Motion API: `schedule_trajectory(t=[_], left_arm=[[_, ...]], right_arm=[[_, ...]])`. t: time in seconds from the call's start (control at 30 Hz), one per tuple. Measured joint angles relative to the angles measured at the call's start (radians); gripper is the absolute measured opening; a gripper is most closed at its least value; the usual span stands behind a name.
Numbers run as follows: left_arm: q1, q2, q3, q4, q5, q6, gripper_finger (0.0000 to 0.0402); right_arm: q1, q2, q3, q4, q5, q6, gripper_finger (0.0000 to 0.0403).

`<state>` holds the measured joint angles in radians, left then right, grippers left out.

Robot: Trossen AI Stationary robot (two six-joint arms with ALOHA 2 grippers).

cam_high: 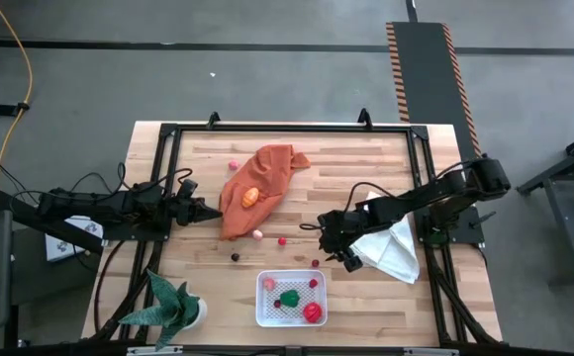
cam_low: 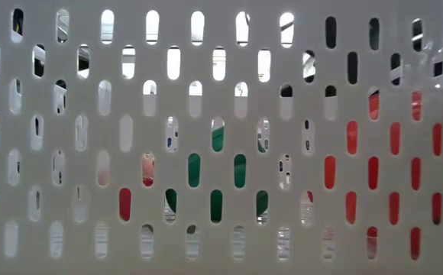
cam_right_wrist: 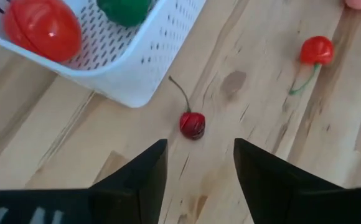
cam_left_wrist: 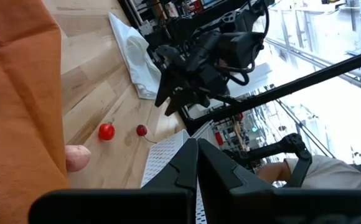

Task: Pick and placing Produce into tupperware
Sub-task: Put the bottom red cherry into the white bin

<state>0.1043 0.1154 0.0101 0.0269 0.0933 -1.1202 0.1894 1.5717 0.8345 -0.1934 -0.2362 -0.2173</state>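
The small white perforated plastic tupperware (cam_high: 291,299) sits on the wooden slatted tabletop (cam_high: 366,168) near its front edge, roughly midway between the two arms. Inside it lie a large red round toy fruit (cam_high: 313,312), a green toy vegetable (cam_high: 289,297), a pink piece (cam_high: 269,284) in one corner and a couple of tiny red bits, hard to identify. From table height the container's slotted white wall (cam_low: 53,153) fills the view, with green and red showing through the slots.

Just outside the container's corner lies a dark red toy cherry with a thin stem (cam_right_wrist: 192,124), resting on bare wood and touching nothing. The right end effector (cam_right_wrist: 198,168) hovers right above it with its two dark fingers spread apart, one on each side, holding nothing. A brighter red cherry with a green stem (cam_right_wrist: 315,51) lies farther off, and a dark berry (cam_high: 235,256) sits on the boards nearer the left arm.

A crumpled orange cloth (cam_high: 257,183) lies toward the tabletop's middle with an orange toy fruit (cam_high: 250,196) on it; a pale pink piece (cam_high: 257,234) sits at its edge and a small pink piece (cam_high: 233,163) beyond it. A white folded cloth (cam_high: 394,247) lies beside the right arm.

The left end effector (cam_left_wrist: 197,163) waits beside the orange cloth, its fingers pressed together and empty. A green toy plant in a white pot (cam_high: 175,307) stands at the front left corner.
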Motion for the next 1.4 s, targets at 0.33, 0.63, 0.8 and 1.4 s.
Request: schedule_trajectory(t=[0.33,0.63,0.8,1.4], left_arm=[[0.0,0.0,0.0,0.0,0.0,0.0,0.0001],[0.0,0.0,0.0,0.0,0.0,0.0,0.0001],[0.0,0.0,0.0,0.0,0.0,0.0,0.0001],[0.0,0.0,0.0,0.001,0.0,0.0,0.0001]], right_arm=[[0.001,0.086,0.0,0.126,-0.022,0.018,0.0177],[0.002,0.125,0.0,0.125,-0.056,0.027,0.0177],[0.009,0.132,0.0,0.127,-0.059,0.026,0.0177],[0.01,0.212,0.002,0.212,-0.059,0.036,0.0177]])
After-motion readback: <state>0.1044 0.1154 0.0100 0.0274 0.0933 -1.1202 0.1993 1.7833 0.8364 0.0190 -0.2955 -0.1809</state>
